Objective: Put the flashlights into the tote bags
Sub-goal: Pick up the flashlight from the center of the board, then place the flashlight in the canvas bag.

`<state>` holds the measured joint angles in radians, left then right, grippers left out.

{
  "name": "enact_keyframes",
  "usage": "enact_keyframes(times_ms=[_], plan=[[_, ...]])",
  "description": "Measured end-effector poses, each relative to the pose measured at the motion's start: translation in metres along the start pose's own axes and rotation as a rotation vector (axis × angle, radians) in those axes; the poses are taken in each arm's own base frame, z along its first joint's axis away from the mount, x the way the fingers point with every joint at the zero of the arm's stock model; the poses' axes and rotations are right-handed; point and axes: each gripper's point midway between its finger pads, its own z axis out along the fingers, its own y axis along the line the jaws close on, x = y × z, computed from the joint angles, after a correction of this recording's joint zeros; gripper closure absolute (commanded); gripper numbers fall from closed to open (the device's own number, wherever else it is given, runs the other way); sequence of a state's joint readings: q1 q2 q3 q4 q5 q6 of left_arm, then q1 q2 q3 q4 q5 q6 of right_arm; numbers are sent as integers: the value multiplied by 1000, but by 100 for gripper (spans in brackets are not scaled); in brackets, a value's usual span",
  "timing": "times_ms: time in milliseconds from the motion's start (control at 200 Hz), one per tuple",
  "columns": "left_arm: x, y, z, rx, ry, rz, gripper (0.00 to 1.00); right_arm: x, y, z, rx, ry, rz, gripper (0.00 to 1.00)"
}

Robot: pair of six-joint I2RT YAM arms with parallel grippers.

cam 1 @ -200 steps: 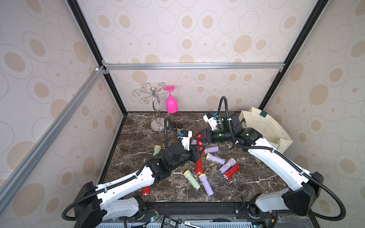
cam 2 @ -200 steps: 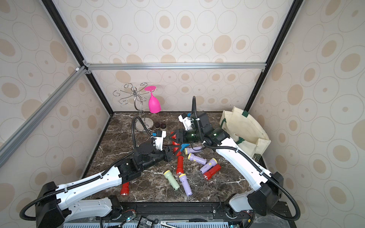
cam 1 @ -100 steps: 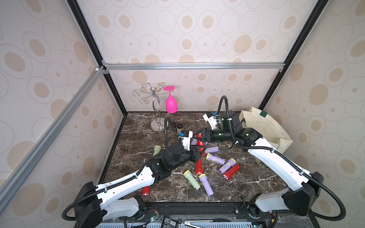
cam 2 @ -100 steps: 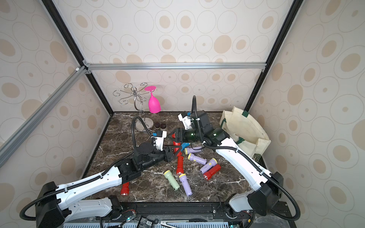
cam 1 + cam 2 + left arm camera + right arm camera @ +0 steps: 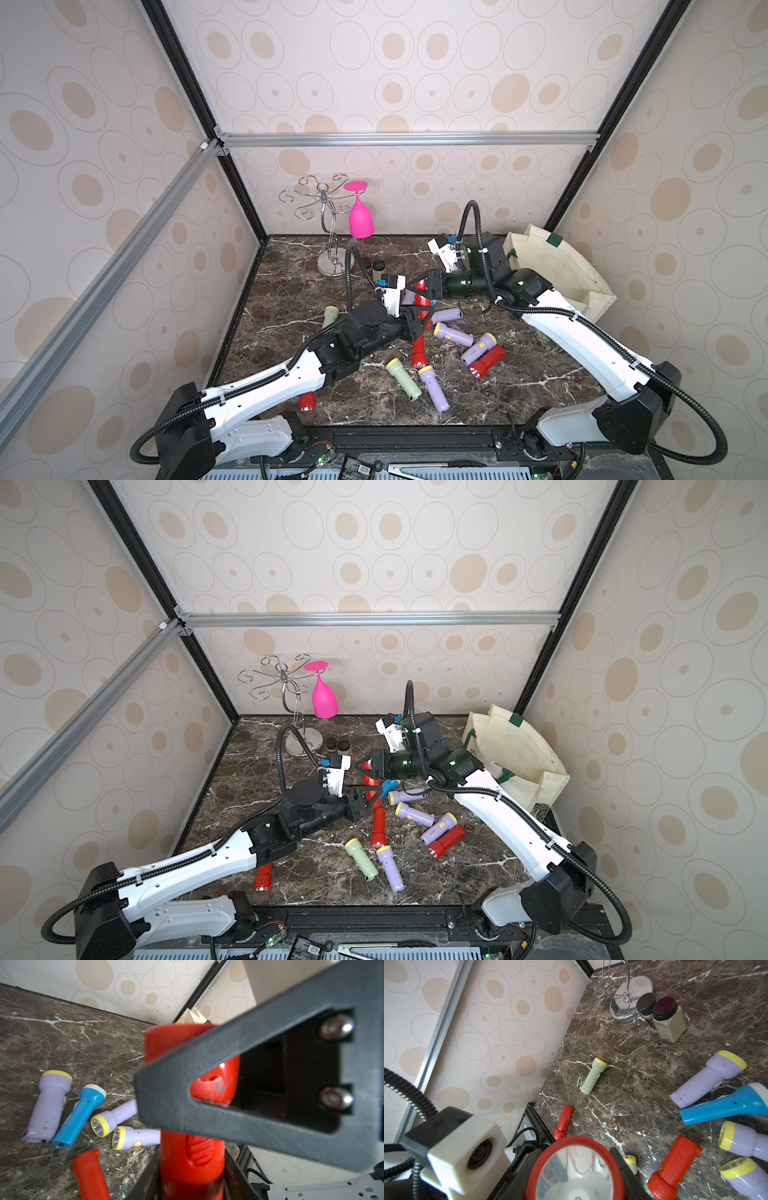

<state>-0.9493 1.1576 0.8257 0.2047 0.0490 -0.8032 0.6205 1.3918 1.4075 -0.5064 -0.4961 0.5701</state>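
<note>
Two grippers meet on one red flashlight (image 5: 192, 1157), which hangs clear of the table (image 5: 291, 291) between them.

We begin at the left gripper (image 5: 420, 316). Its jaws flank the tail end closely on both sides. We cannot tell whether they press on it or stand just off it.

From there the flashlight's long axis runs upward, out of the left jaws and into the right gripper (image 5: 417, 287), which comes in from the right. The wide lens end points up, crosswise to the right gripper. In the right wrist view that head sits between the two dark fingers (image 5: 517, 1172), which are set narrow and touch it on either side. We judge this to be a grip on the head.

Beyond the right gripper, behind its wrist, the tote bag (image 5: 561, 270) stands in the corner. It is near the right arm and well apart from the left gripper, so we take the right arm as the one to carry.

The tail hangs down below the right gripper, pointing toward the table. As we read it, the coming move turns on that fact. Once the left jaws are clear, the right arm need only swing round until the tail hangs over the bag's mouth.

Loose flashlights (image 5: 453, 334) lie on the table beneath both grippers, so we would keep the swing high.
</note>
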Motion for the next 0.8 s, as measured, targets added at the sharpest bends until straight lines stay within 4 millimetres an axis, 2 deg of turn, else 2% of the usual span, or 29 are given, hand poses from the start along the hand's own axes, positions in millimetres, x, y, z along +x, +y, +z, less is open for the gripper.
enact_keyframes(times_ms=[140,285,450,625,800], plan=[[0,4,0,-19,-4,-1,5,-4,-10,-9,50,-11,-14,100],[2,7,0,-32,3,6,2,-20,-37,-37,149,-55,-2,100],[10,18,-1,-82,31,13,0,-50,-71,-87,306,-141,3,100],[18,28,2,-135,78,23,0,-71,-94,-133,443,-210,18,100],[21,30,1,-152,97,34,0,-100,-135,-182,633,-274,67,100]])
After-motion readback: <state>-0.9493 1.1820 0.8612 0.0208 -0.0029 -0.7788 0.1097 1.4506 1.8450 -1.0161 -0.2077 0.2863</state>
